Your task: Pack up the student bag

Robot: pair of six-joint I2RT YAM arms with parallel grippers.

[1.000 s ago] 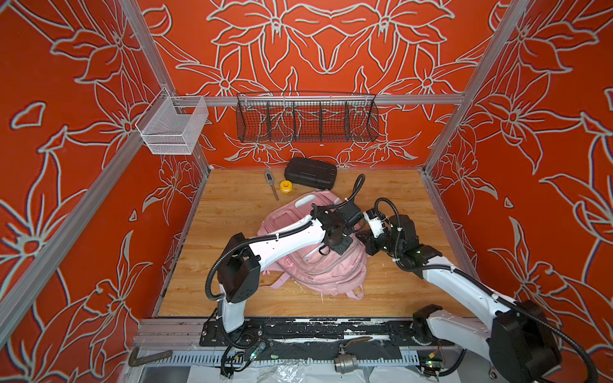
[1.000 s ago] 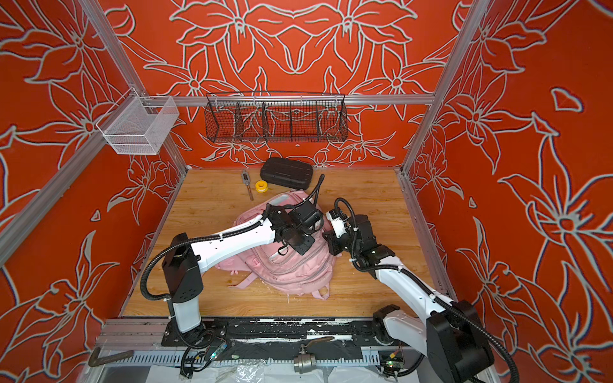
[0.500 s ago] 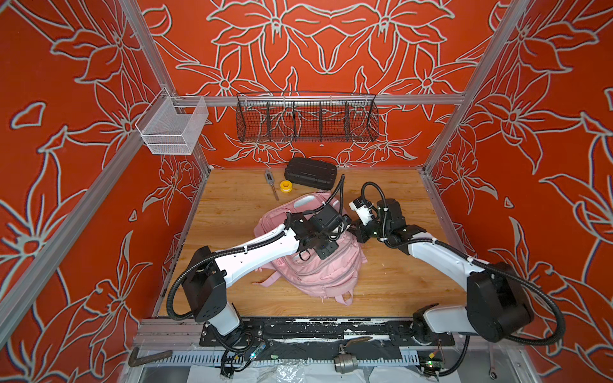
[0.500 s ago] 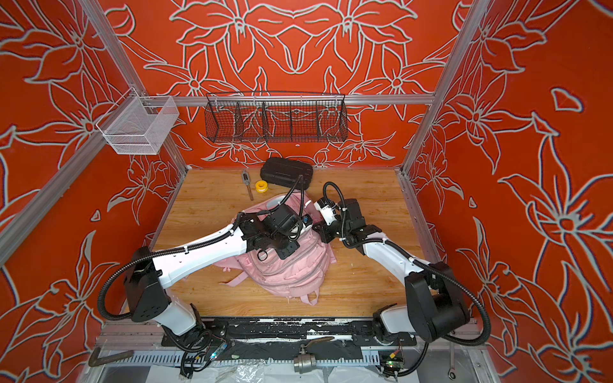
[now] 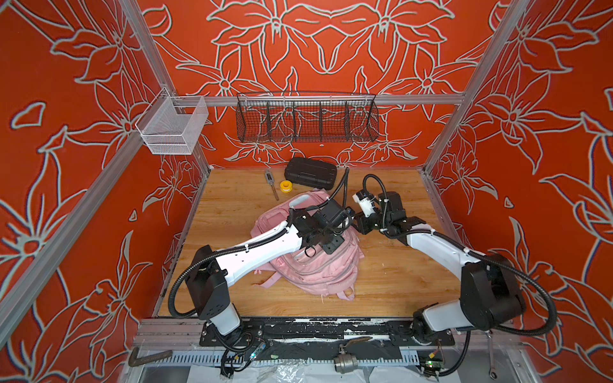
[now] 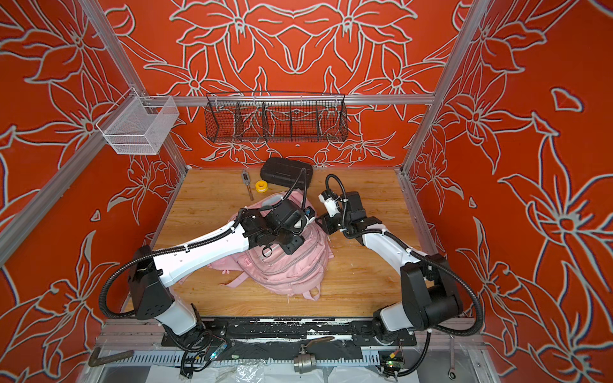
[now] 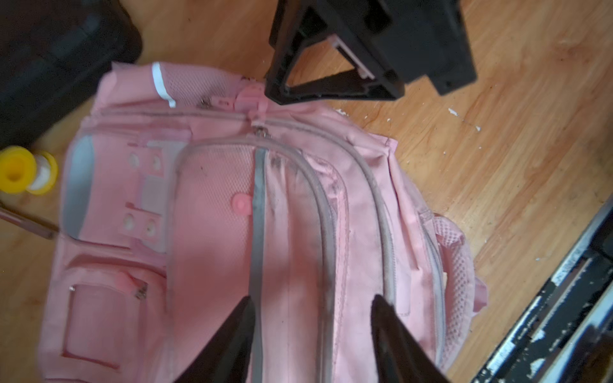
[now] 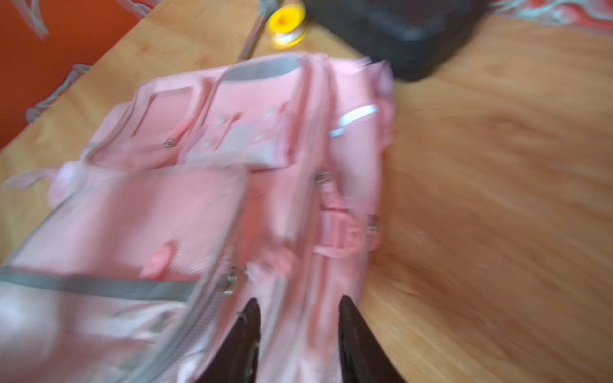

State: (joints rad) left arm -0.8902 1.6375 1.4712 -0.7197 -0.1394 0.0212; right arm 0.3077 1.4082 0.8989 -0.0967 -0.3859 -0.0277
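The student bag (image 5: 318,268) (image 6: 292,265), a pale pink backpack with grey zip lines and silvery strips, lies front up in the middle of the wooden floor. My left gripper (image 5: 326,238) (image 6: 285,238) hovers over its upper front. In the left wrist view that gripper (image 7: 311,298) is open, with only the bag's fabric (image 7: 215,215) beneath it. My right gripper (image 5: 360,225) (image 6: 326,225) is at the bag's top right edge. In the blurred right wrist view it (image 8: 298,300) is open over the pink fabric (image 8: 199,199).
A black hard case (image 5: 310,173), a yellow tape roll (image 5: 286,185) and a thin metal tool (image 5: 272,185) lie behind the bag. A black wire basket (image 5: 306,121) and a white mesh basket (image 5: 172,127) hang on the walls. Bare wood lies to the right (image 5: 398,272).
Both grippers, shut a moment ago, now stand open. Both arms have shifted over the bag's upper end, and the bag has moved slightly on the floor.
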